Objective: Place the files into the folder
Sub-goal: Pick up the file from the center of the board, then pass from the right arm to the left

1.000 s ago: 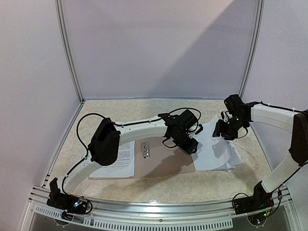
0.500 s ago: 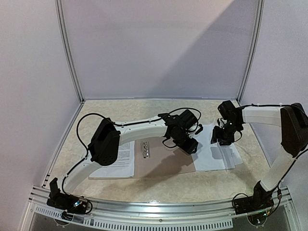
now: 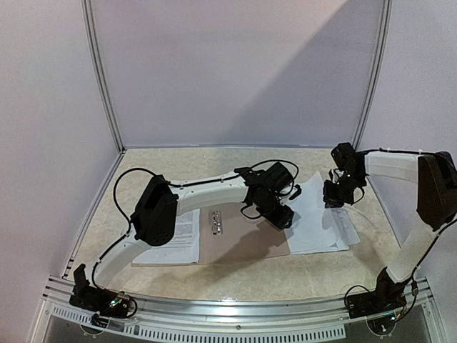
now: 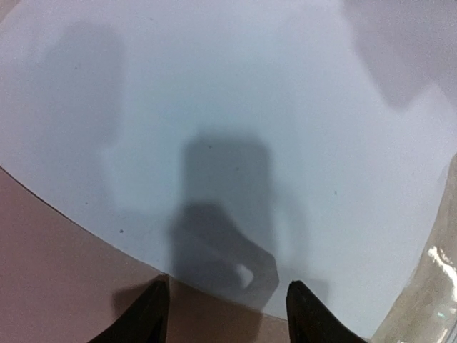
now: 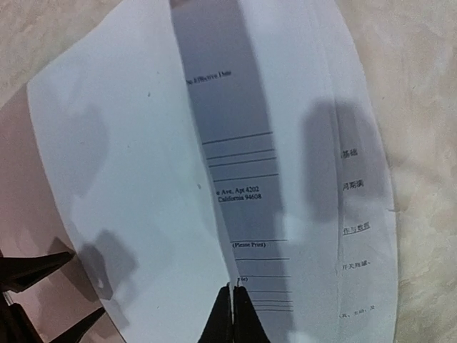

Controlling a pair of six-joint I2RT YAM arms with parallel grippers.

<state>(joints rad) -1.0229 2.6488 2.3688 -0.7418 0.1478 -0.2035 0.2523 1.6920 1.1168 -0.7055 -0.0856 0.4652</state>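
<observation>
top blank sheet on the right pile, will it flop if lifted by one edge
Likely floppy: the top blank sheet bows up above the printed sheet where the right gripper has its jaws shut on its edge. It is probably light and thin, so a push may slide or buckle it rather than carry the printed sheet along.

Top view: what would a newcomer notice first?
Loose white sheets lie right of centre, overlapping the open brown folder. The right gripper is pinched shut on a curling sheet's edge. The left gripper hovers open where sheet meets folder.
</observation>
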